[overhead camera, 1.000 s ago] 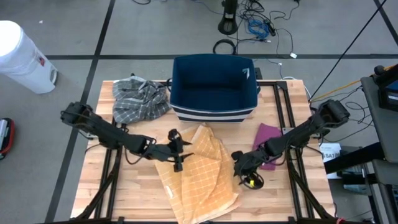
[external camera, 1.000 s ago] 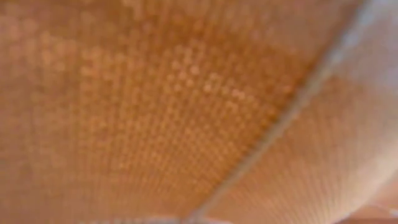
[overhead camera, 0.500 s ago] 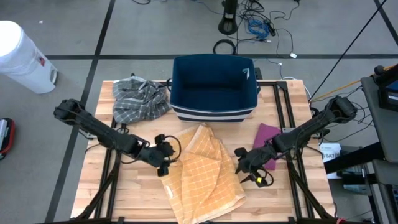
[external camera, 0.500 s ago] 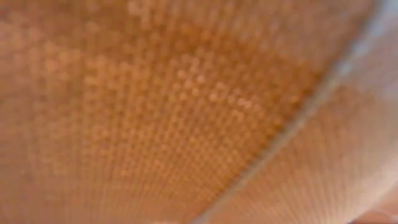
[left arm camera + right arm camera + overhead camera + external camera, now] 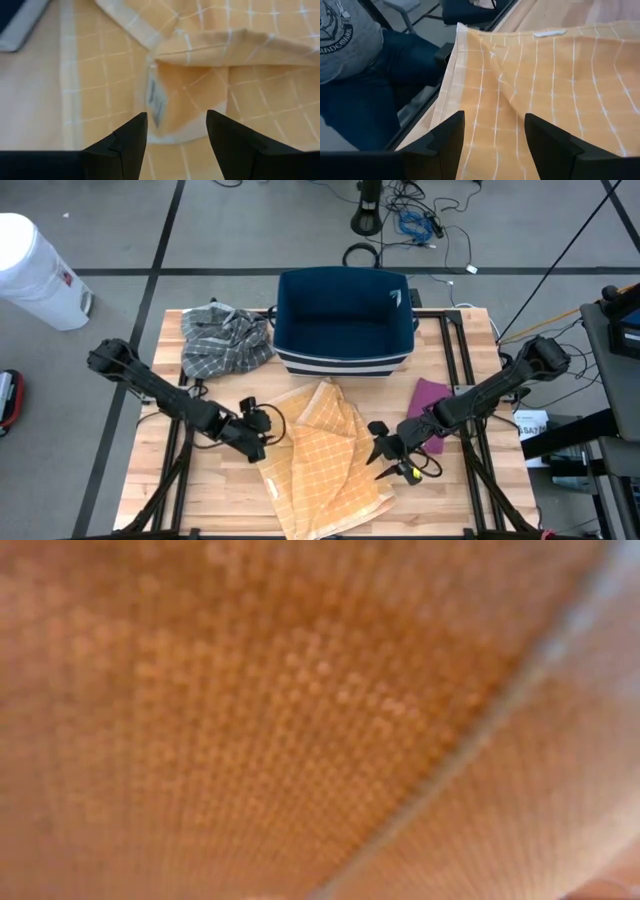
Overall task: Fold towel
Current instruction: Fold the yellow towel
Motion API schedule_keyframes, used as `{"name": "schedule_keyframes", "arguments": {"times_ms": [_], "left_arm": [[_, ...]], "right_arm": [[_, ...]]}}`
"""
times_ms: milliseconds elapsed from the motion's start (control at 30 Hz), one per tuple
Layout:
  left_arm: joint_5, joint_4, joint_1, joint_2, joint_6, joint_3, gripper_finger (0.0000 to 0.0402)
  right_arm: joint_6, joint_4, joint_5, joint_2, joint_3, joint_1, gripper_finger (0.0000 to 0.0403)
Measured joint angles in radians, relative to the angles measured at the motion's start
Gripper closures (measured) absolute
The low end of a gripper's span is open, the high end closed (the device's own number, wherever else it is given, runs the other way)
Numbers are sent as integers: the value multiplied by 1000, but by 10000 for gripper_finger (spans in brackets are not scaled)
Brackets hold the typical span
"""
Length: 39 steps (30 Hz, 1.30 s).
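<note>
While the orange checked towel [image 5: 325,455] lies rumpled in the middle of the desk [image 5: 215,500], just in front of the navy bin [image 5: 345,320], you have little of the fold done: one flap is turned over near the bin side, with loose, uneven edges, and the cloth hangs over the desk's near edge. Squaring it and making clean folds are left to do, as far as you can judge.

Your left gripper [image 5: 256,442] sits low at the towel's left edge, jaws apart and holding nothing; its wrist view shows the label [image 5: 156,100] and a folded hem just ahead of the fingers [image 5: 120,147]. Your right gripper [image 5: 383,452] is at the towel's right edge, also spread and empty.

From the low view you get nothing useful, since orange cloth fills it. How far the towel hangs off the desk is cut off. A person's legs [image 5: 375,95] show beyond the desk in the right wrist view.
</note>
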<state>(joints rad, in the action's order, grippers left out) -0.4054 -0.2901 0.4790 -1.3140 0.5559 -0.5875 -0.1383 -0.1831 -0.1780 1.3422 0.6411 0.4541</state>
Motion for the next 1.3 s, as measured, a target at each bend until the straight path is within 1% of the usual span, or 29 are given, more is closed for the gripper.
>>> {"name": "schedule_keyframes", "arguments": {"times_ms": [67,200,233,333,367,433,533,667,833,900,1033,1133,1300], "left_arm": [[30,19,-23,0,-13,11,191],[34,25,-72,0,-24,44,191],[55,56,-87,0,-37,56,191],[166,207,-135,0,-76,106,191],[178,238,-147,0,-83,119,193],[181,248,-165,0,-91,129,201],[189,257,-169,0,-132,130,234],[193,267,-172,0,-192,130,302],[193,271,-171,-34,-278,129,375],[179,260,-171,-39,-300,129,393],[83,225,-152,-32,-340,103,398],[12,180,-123,-30,-395,43,398],[-101,-18,-82,-30,-456,-95,399]], "right_arm": [[1,-42,0,31,0,0,209],[4,-115,-1,85,0,-1,209],[3,-121,-2,97,0,-1,209],[-5,-144,-3,118,0,-1,209],[-5,-144,-3,121,0,0,209],[-7,-146,-3,128,0,2,209],[-7,-152,0,129,0,5,209],[-6,-152,4,129,0,6,209],[-3,-152,60,129,0,6,209],[-26,-148,76,129,0,6,209],[-100,-114,76,129,0,8,209],[-147,-65,87,137,0,15,209],[-207,-45,103,208,0,20,209]]}}
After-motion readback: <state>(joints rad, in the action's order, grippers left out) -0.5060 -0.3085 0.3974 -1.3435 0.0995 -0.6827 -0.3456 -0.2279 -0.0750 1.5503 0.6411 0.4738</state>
